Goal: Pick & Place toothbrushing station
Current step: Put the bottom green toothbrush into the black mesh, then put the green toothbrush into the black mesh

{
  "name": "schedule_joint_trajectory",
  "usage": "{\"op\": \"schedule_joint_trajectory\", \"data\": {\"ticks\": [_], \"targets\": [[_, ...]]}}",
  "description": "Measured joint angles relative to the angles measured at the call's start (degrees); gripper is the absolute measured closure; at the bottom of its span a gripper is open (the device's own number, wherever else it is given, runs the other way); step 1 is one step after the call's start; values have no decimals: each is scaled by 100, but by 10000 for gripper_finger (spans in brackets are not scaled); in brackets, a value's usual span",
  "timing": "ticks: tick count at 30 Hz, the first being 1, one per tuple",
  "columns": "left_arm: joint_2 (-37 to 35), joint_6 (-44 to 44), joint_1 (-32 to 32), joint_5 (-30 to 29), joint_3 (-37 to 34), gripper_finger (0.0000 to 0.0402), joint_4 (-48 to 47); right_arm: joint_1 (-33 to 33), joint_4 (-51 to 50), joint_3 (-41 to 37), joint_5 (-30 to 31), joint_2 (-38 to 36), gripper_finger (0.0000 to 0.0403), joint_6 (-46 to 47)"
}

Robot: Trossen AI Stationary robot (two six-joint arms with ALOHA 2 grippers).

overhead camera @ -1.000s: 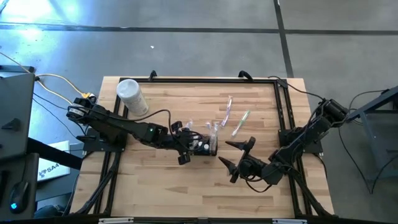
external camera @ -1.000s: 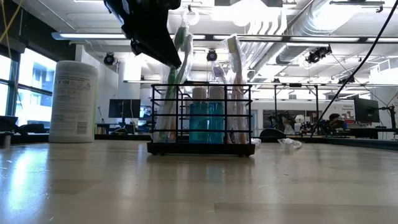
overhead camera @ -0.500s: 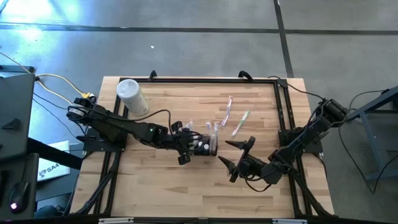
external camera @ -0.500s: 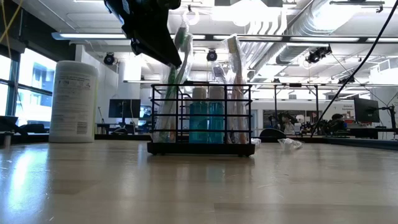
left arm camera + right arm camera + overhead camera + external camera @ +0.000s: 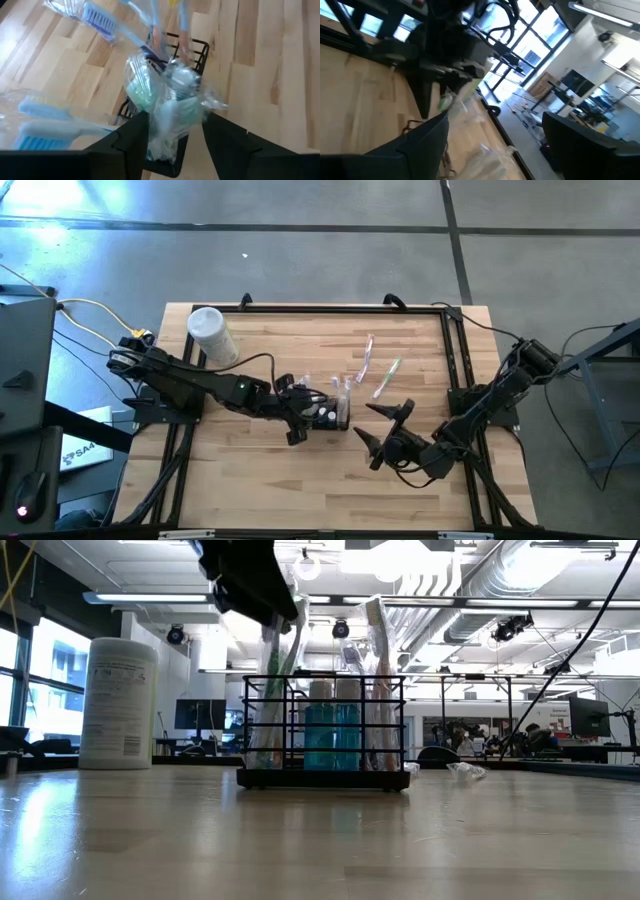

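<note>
The toothbrushing station, a low black wire caddy [image 5: 335,413] [image 5: 322,730], rests on its base at the table's middle. Several plastic-wrapped toothbrushes stand in it around two teal bottles [image 5: 332,735]. My left gripper [image 5: 172,125] [image 5: 258,585] hangs open just over the caddy's left end. Its two fingers stand on either side of a wrapped green-headed toothbrush [image 5: 150,92] whose lower end sits in the caddy. My right gripper [image 5: 376,430] waits open to the caddy's right, above the table, with nothing between its fingers.
A white lidded cylinder [image 5: 212,335] [image 5: 118,702] stands at the far left of the table. Two loose wrapped toothbrushes [image 5: 367,360] [image 5: 387,377] lie beyond the caddy, toward the far right. The wooden top in front of the caddy is bare.
My left gripper has risen a little above the caddy's left end. The toothbrushes and the caddy have stayed where they were.
</note>
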Motion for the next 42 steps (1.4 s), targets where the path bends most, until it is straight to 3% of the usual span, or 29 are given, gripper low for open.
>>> {"op": "schedule_joint_trajectory", "data": {"ticks": [13,28,32,37,42], "targets": [[0,12,-31,6,672,219,-883,358,-511,0,714,1,89,4],[-2,167,-264,90,1402,219,-1413,462,-1824,0,637,-28,89,910],[0,298,-251,-98,1658,219,-1549,393,-2625,0,-118,-231,89,1814],[-4,316,-251,-161,2050,219,-2023,154,-4367,0,-2138,-742,89,3737],[-51,359,-256,-558,2446,219,-3455,-393,-6106,0,-3147,-1115,89,5005]]}}
